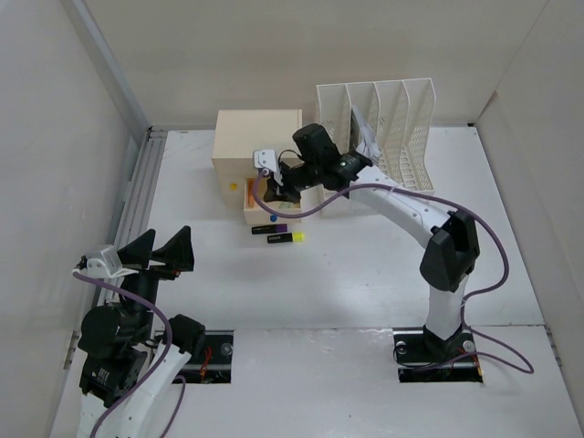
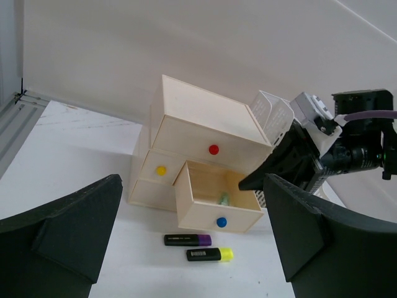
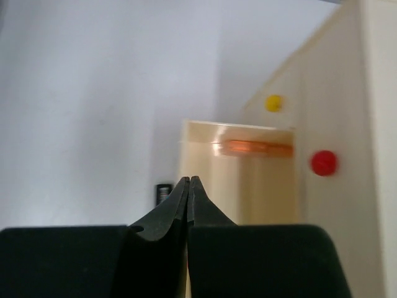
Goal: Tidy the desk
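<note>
Black left fingers (image 2: 68, 230) are held wide apart, high over the large flat white table (image 1: 365, 274), which is spread beneath everything. Black right fingers (image 3: 177, 208) are pressed shut above the opened blue-knobbed drawer (image 2: 198, 211) of the small cream drawer box (image 2: 205, 108).

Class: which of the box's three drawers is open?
The blue-knobbed drawer, pulled out; the red-knobbed drawer and yellow-knobbed drawer sit flush, shut.
</note>
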Robot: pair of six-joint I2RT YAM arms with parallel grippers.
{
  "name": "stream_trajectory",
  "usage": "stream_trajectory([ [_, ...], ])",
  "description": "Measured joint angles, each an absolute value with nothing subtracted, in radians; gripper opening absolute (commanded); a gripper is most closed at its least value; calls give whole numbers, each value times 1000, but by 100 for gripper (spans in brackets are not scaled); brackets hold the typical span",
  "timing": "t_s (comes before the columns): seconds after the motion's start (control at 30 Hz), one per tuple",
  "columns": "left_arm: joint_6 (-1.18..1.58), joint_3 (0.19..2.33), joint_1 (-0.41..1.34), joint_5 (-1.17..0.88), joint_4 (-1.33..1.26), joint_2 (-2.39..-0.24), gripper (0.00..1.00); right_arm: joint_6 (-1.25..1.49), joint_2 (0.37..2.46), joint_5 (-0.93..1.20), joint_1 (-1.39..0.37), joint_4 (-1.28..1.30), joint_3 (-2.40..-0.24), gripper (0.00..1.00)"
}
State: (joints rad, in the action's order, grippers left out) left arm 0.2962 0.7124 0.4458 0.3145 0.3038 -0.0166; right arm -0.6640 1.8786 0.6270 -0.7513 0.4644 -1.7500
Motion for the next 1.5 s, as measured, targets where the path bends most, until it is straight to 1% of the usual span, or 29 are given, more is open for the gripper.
stream_trajectory([
  [0.1,296,712,446,315,304,-17,95,-752,1948,766,-746,638,-1865,0],
  [0.23,296,712,446,315,304,-17,95,-876,2077,825,-753,852,-2006,0],
  [0.3,296,712,446,315,304,-19,94,-894,2116,818,-760,901,-2009,0],
  [0.4,296,712,446,314,304,-23,94,-844,2117,762,-769,861,-1919,0],
  [0.53,296,712,446,315,304,-25,94,-747,2045,538,-803,696,-1750,0],
  [0.63,296,712,446,314,304,-25,94,-681,1989,313,-841,545,-1664,0],
  [0.87,297,712,446,315,304,-26,94,-619,1972,-122,-892,298,-1597,0],
  [0.93,297,712,446,315,303,-30,91,-609,1975,-228,-890,242,-1597,0],
  [1.07,327,714,446,319,307,-61,85,-609,1990,-371,-888,144,-1597,0],
  [1.1,346,714,446,320,310,-71,81,-609,1992,-388,-888,131,-1596,0],
  [1.2,431,707,446,307,302,-94,78,-610,1992,-426,-896,102,-1583,0],
  [1.23,461,691,446,297,282,-94,78,-612,1991,-429,-897,88,-1573,0],
  [1.3,527,640,446,275,242,-94,75,-612,1990,-431,-897,76,-1557,0],
  [1.33,564,604,446,267,216,-96,73,-614,1986,-430,-896,73,-1547,0],
  [1.37,599,564,446,260,192,-97,64,-614,1978,-411,-895,78,-1535,0],
  [1.4,630,529,446,254,181,-101,59,-613,1966,-370,-891,105,-1528,0],
  [1.43,669,485,446,246,152,-108,55,-613,1949,-322,-889,143,-1528,4],
  [1.47,711,438,446,239,118,-114,51,-614,1929,-254,-881,185,-1528,16],
  [1.5,745,392,446,231,85,-126,44,-618,1897,-162,-870,241,-1530,29],
])
